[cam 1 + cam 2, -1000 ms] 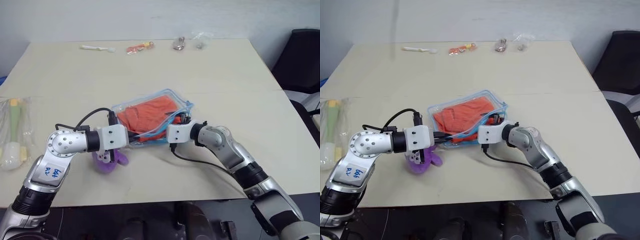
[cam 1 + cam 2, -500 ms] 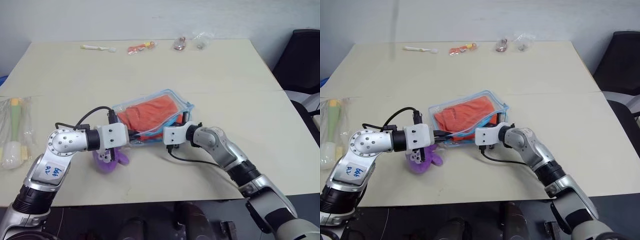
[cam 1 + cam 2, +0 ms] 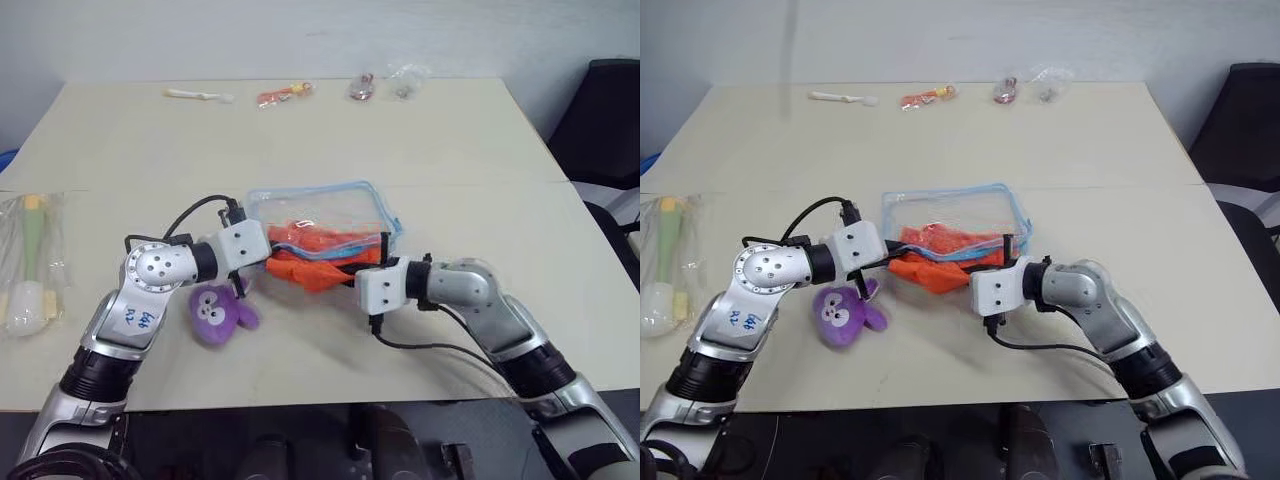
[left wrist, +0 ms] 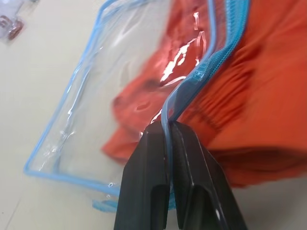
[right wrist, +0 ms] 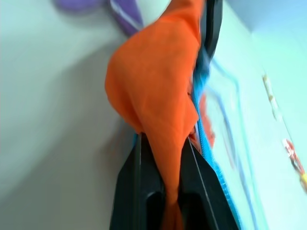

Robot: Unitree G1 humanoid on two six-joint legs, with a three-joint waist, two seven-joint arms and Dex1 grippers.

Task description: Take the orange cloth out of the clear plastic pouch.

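Note:
The clear plastic pouch (image 3: 320, 205) with light-blue zipper trim lies mid-table, its mouth facing the near edge. My left gripper (image 3: 270, 263) is shut on the blue zipper edge (image 4: 201, 72) at the mouth. The orange cloth (image 3: 312, 273) bulges out of the mouth toward the near edge, while part of it stays inside the pouch. My right gripper (image 3: 352, 276) is shut on a fold of the cloth (image 5: 153, 81), which shows between its fingers (image 5: 132, 182) in the right wrist view.
A purple plush bunny (image 3: 220, 312) lies just below my left gripper. A clear bag with a green-white item (image 3: 28, 260) sits at the table's left edge. Small packaged items (image 3: 280, 95) line the far edge. A black chair (image 3: 605, 120) stands at the right.
My right gripper has shut on the cloth and drawn back toward the near edge, pulling cloth out of the mouth. My left gripper pushed forward with the zipper edge, and the pouch shifted.

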